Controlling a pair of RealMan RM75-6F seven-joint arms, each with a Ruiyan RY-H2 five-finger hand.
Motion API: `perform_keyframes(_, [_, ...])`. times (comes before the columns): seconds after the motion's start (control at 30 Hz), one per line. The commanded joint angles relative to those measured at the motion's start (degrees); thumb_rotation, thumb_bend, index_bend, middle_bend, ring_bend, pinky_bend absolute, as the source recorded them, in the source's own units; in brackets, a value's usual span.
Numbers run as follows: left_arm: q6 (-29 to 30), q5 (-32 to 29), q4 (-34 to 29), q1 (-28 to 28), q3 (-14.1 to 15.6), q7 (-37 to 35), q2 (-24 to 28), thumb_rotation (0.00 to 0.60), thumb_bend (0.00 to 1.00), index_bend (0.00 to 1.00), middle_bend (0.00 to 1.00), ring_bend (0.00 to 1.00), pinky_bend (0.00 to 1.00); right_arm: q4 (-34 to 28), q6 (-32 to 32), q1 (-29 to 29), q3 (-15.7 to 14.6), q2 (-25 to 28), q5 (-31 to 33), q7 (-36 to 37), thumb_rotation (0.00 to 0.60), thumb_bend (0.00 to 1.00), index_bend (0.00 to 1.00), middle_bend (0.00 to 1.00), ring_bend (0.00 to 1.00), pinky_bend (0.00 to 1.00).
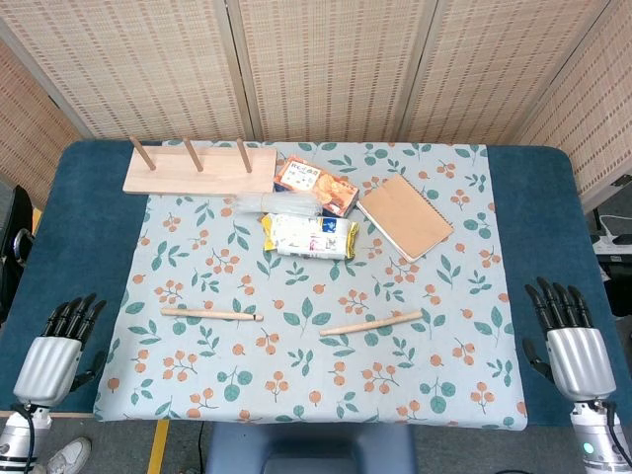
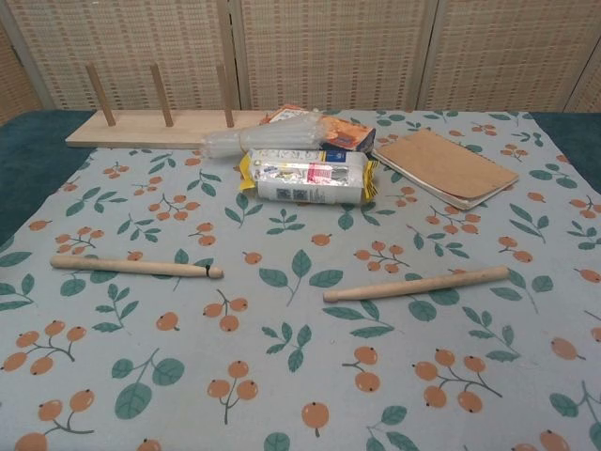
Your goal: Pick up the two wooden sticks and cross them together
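Two wooden sticks lie apart on the floral cloth. The left stick lies nearly level; the right stick slants up to the right. My left hand hovers at the table's front left corner, fingers straight and apart, holding nothing. At the front right edge my right hand shows the same way, empty. Both hands are well clear of the sticks. The chest view shows neither hand.
Behind the sticks lie a silver-yellow snack bag, an orange box, a clear plastic pack and a brown notebook. A wooden peg board stands at the back left.
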Motion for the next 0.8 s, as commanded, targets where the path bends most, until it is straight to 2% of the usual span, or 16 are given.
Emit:
perform_keyframes(0.03, [-0.09, 0.08, -0.05, -0.03, 0.02, 0.14, -0.07, 0.6, 0.41, 0.0, 0.0, 0.0, 0.09, -0.03, -0.02, 0.01, -0.01, 0.01, -0.04, 0.07, 0.6, 0.34, 0.0, 0.0, 0.0, 0.0])
perform_keyframes(0.07, [-0.3, 0.32, -0.1, -0.11, 0.09, 0.46, -0.22, 0.6, 0.41, 0.0, 0.0, 0.0, 0.09, -0.14, -0.03, 0.0, -0.06, 0.08, -0.16, 0.33, 0.6, 0.33, 0.0, 0.0, 0.0, 0.0])
perform_keyframes(0.1, [-0.93, 2.38, -5.54, -1.41, 0.01, 5.83, -1.28, 0.6, 0.41, 0.0, 0.0, 0.0, 0.09, -0.95, -0.59, 0.81, 1.48, 3.67, 0.86, 3.27, 0.6, 0.33, 0.0, 0.0, 0.0, 0.0])
perform_keyframes(0.17, [-3.15, 0.74, -10.7, -2.58, -1.11, 13.03, -1.99, 0.6, 0.41, 0.0, 0.0, 0.0, 0.09, -2.22, -2.46, 1.38, 1.1, 6.57, 0.8, 5.86, 0.6, 0.33, 0.0, 0.0, 0.0, 0.0])
perform_keyframes(0.33, [-9.3, 0.16, -12.26, -7.31, -3.33, 20.29, -6.52, 0.6, 0.42, 0.0, 0.01, 0.0, 0.09, -2.96, -3.47, 1.7, 0.52, 7.45, 0.25, 6.32, 0.6, 0.34, 0.0, 0.0, 0.0, 0.0])
perform_keyframes(0.43, [-12.5, 0.29, -8.12, -10.52, -4.8, 21.05, -11.93, 0.6, 0.42, 0.05, 0.07, 0.03, 0.11, -3.12, -3.88, 1.82, 0.38, 7.53, 0.35, 6.44, 0.6, 0.33, 0.0, 0.0, 0.0, 0.0])
perform_keyframes(0.53, [-16.15, -2.2, -3.27, -12.9, -6.05, 20.79, -16.06, 0.6, 0.42, 0.08, 0.12, 0.05, 0.12, -3.14, -3.97, 1.89, 0.53, 7.49, 0.68, 6.51, 0.6, 0.34, 0.0, 0.0, 0.0, 0.0])
perform_keyframes(0.8, [-21.97, -7.48, 7.11, -16.69, -7.69, 19.38, -22.54, 0.6, 0.42, 0.13, 0.16, 0.06, 0.11, -2.82, -4.04, 1.96, 0.76, 7.46, 1.26, 6.98, 0.6, 0.34, 0.0, 0.0, 0.0, 0.0])
